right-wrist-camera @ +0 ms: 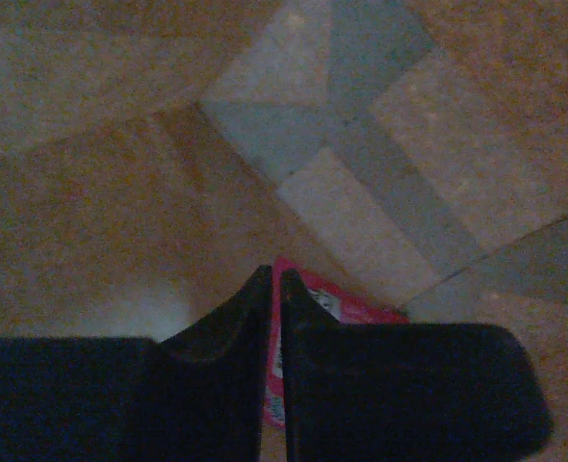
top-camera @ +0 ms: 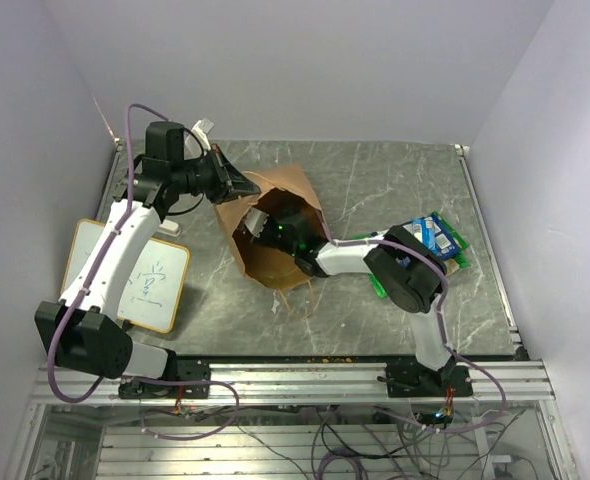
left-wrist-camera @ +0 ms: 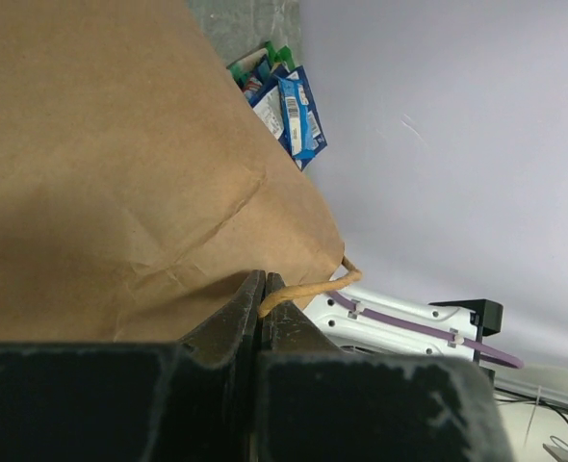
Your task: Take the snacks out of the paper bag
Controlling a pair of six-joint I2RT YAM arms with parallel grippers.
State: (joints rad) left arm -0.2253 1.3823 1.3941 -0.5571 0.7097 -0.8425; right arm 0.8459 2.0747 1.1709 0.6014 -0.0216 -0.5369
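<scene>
The paper bag [top-camera: 285, 190] lay on the worktop [top-camera: 375, 180], the left end effector [left-wrist-camera: 263, 284] clenched on its string handle [left-wrist-camera: 308, 287] at the far left, the right end effector [right-wrist-camera: 271, 279] inside it starting to open over a small red packet [right-wrist-camera: 337, 303], other packets [top-camera: 435, 240] piled at the right.

This looks like a robot lab. 2 robot arms, a left arm [top-camera: 105, 265] and a right arm [top-camera: 415, 282], are bolted to a metal rail [top-camera: 305, 380] at the bottom of the top view, with loose wires [top-camera: 360, 440] hanging under it. Plain pale walls [top-camera: 305, 60] box in a grey table [top-camera: 375, 180], and a whiteboard [top-camera: 160, 285] lies at the left.
</scene>
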